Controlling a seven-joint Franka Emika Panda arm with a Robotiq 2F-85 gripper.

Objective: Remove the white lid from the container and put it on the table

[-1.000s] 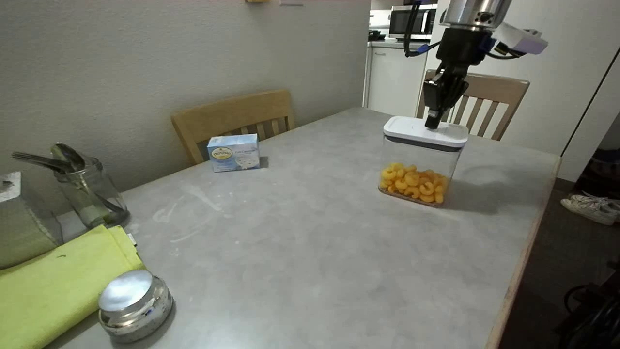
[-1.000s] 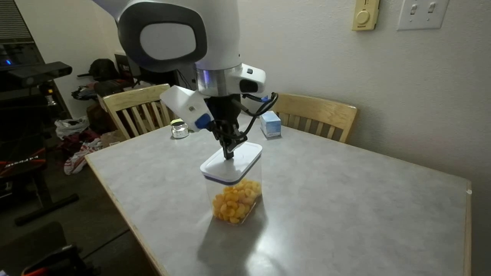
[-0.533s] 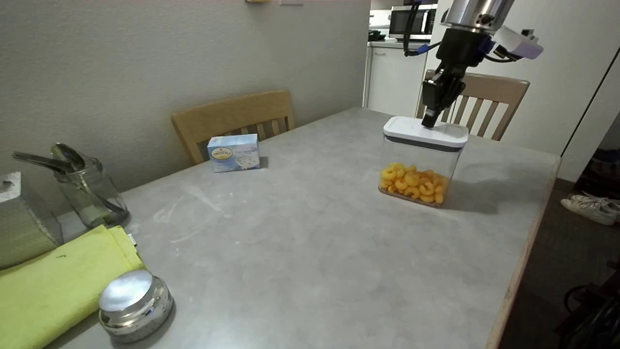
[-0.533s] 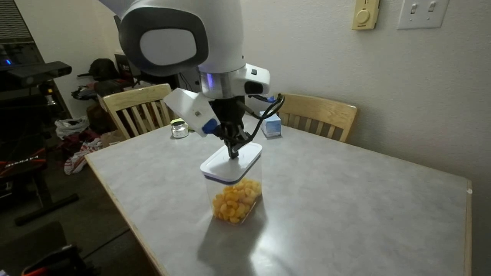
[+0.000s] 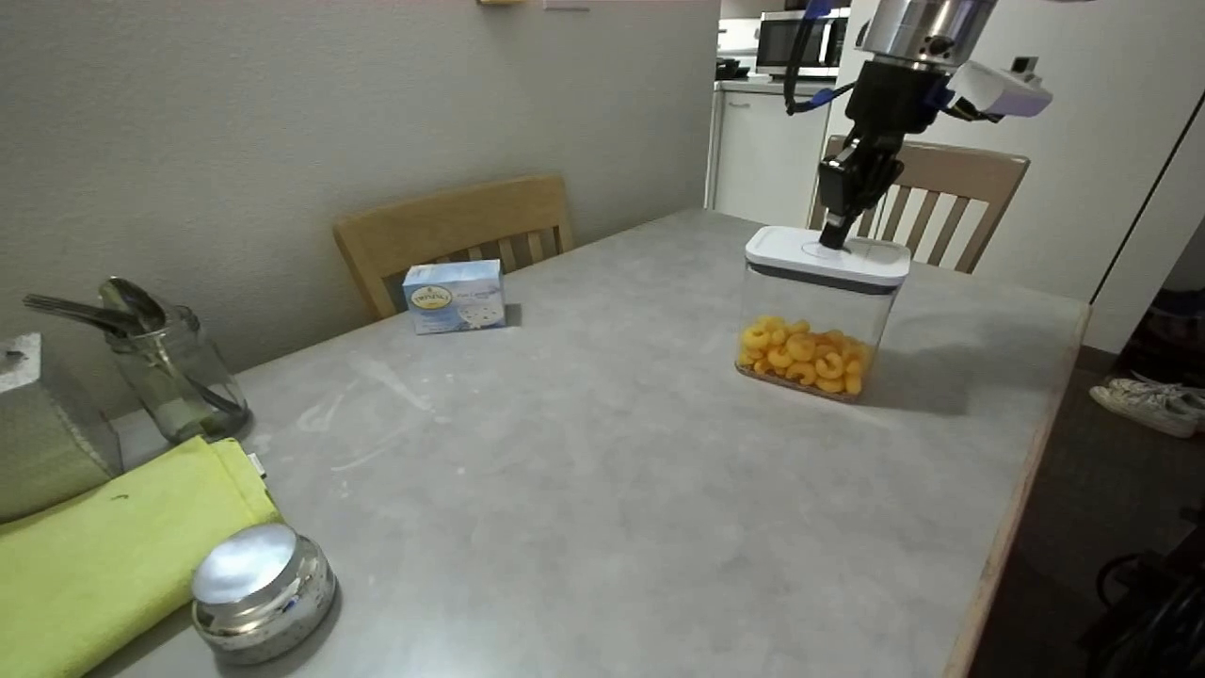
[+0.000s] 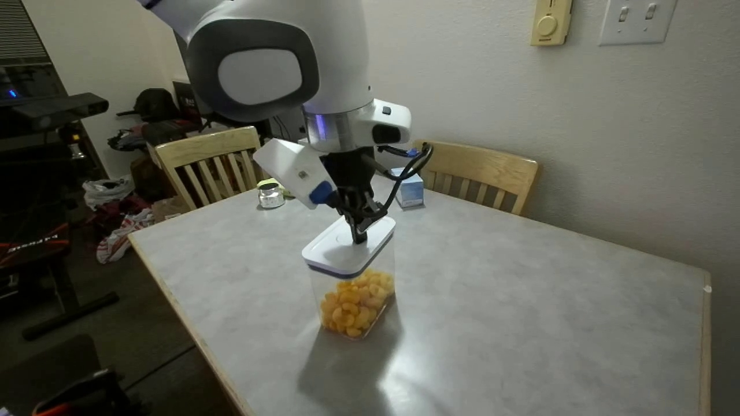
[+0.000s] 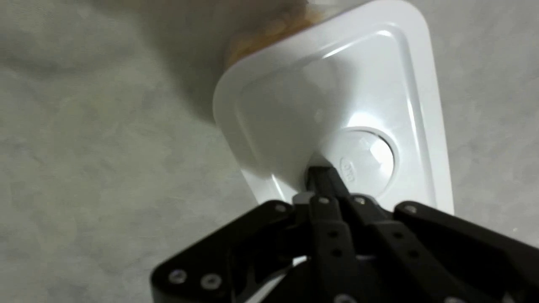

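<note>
The white lid (image 6: 332, 251) is on the container (image 5: 814, 301) and covers its top. The container is clear and stands upright on the grey table (image 5: 584, 471). Orange-yellow snack pieces (image 5: 800, 356) fill the lower part of it.

The gripper (image 5: 832, 244) comes down from above, a little tilted, over the middle part of the lid. It is narrow: the fingers (image 7: 322, 181) stand close together, as the wrist view shows. Their tips are at the top surface of the lid; whether they touch it or are just above it, I cannot tell. In the wrist view the tips are at the edge of the round button (image 7: 364, 162) of the lid, and a shadow lies over part of the lid.

In an exterior view, a blue and white box (image 5: 456, 299) stands on the table, well apart from the container, in front of a wooden chair (image 5: 461, 221). Farther away, a shiny metal tin (image 5: 264, 598) stands just beside a folded yellow cloth (image 5: 132, 556). Behind this cloth there is a glass jar (image 5: 179, 405) with cutlery (image 5: 132, 301) in it.
</note>
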